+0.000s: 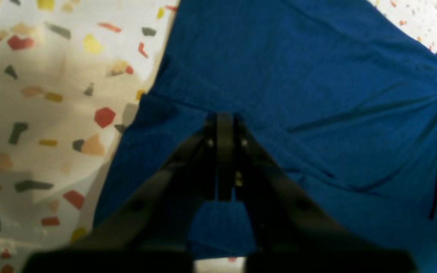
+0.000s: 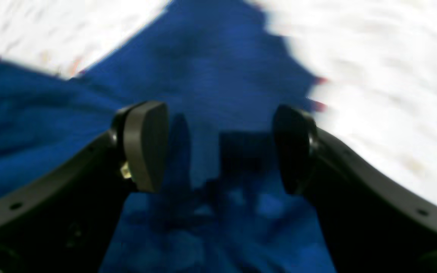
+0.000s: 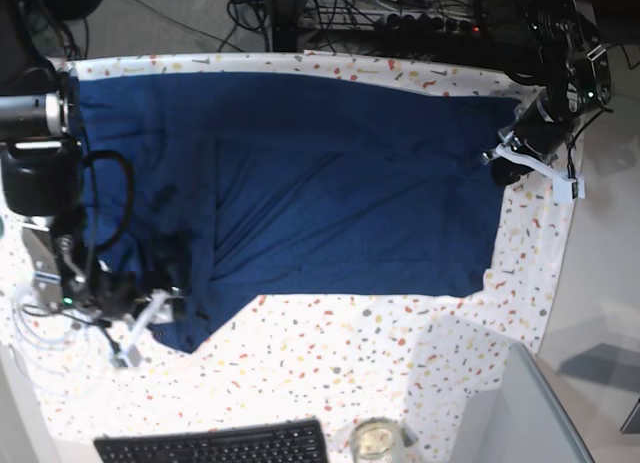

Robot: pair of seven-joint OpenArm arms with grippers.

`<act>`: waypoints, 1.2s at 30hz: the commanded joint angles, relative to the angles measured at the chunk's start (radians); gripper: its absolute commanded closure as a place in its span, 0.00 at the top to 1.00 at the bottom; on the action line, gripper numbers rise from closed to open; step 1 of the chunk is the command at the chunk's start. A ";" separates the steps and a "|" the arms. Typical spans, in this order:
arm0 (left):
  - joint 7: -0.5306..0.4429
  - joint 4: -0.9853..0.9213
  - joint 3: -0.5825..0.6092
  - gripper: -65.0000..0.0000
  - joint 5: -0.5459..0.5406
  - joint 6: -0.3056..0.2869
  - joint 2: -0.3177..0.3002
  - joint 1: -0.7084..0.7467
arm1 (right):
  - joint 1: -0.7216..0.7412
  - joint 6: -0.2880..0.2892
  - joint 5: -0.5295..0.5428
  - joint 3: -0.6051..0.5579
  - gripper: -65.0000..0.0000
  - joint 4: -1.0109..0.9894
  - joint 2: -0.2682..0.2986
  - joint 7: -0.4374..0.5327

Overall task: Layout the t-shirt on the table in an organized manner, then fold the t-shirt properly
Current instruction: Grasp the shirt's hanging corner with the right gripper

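Navy cloth covers most of the table: the t-shirt lies spread wide across the far half of the speckled surface, its body mostly flat with a few shallow creases; no fold has been made, so by my reading the laying-out is nearly done and all of the folding is left.

The untidy part sits at about 8 o'clock in the base view, where a sleeve or corner is bunched and hangs toward the near edge; that wants smoothing first.

The right gripper hovers over this bunched part with its jaws standing well apart; blue cloth shows between and below them, but nothing is pinched.

The left gripper at about 3 o'clock in the base view is closed tight, its fingers pressed together above the shirt's edge (whether a thin layer of hem is caught between them I cannot tell; the cloth lies flat below the tips, which hints at no pinch).

Hard to make out: the right wrist view is smeared, so the cloth's creases there are lost; the collar and the second sleeve cannot be picked out anywhere; the right arm hides part of the shirt at 9 o'clock.

A keyboard and a glass jar sit at 6 o'clock, well apart from the shirt.
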 commanded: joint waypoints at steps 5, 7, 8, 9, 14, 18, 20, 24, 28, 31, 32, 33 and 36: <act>-0.021 0.017 -0.007 0.00 -0.015 -0.007 -0.012 0.011 | 0.076 -0.110 0.012 -0.011 0.63 -0.041 -0.001 0.073; -0.021 0.017 -0.007 0.00 -0.015 -0.007 -0.012 0.014 | 0.089 -0.110 0.012 -0.011 0.63 -0.071 -0.001 0.084; -0.021 0.017 -0.008 0.00 -0.015 -0.007 -0.014 0.021 | 0.090 -0.110 0.012 -0.011 0.63 -0.091 -0.001 0.086; -0.021 0.017 -0.022 0.00 -0.015 -0.007 -0.014 0.026 | 0.092 -0.110 0.012 -0.011 0.63 -0.104 0.002 0.086; -0.021 0.015 -0.091 0.00 -0.015 -0.007 -0.009 0.024 | 0.084 -0.110 0.012 -0.011 0.62 -0.113 0.001 0.086; -0.021 0.000 -0.125 0.00 -0.015 -0.007 -0.009 0.020 | 0.078 -0.110 0.012 -0.011 0.62 -0.110 -0.004 0.086; -0.021 -0.020 -0.140 0.00 -0.015 -0.007 -0.011 0.020 | 0.078 -0.110 0.012 -0.011 0.62 -0.110 -0.014 0.086; -0.021 -0.049 -0.171 0.00 -0.015 -0.007 -0.011 0.024 | 0.076 -0.115 0.012 -0.011 0.62 -0.110 -0.022 0.086; -0.021 -0.055 -0.186 0.00 -0.015 -0.007 -0.012 0.026 | 0.075 -0.115 0.012 -0.011 0.37 -0.111 -0.022 0.086; -0.021 -0.055 -0.192 0.00 -0.015 -0.007 -0.012 0.026 | 0.075 -0.116 0.012 -0.011 0.11 -0.111 -0.019 0.086; -0.021 -0.055 -0.195 0.00 -0.015 -0.007 -0.012 0.026 | 0.075 -0.116 0.012 -0.011 0.04 -0.111 -0.019 0.086; -0.021 -0.055 -0.200 0.00 -0.015 -0.007 -0.012 0.026 | 0.075 -0.116 0.012 -0.011 0.00 -0.111 -0.019 0.086; -0.021 -0.055 -0.201 0.00 -0.015 -0.007 -0.012 0.026 | 0.075 -0.116 0.012 -0.011 0.00 -0.111 -0.017 0.084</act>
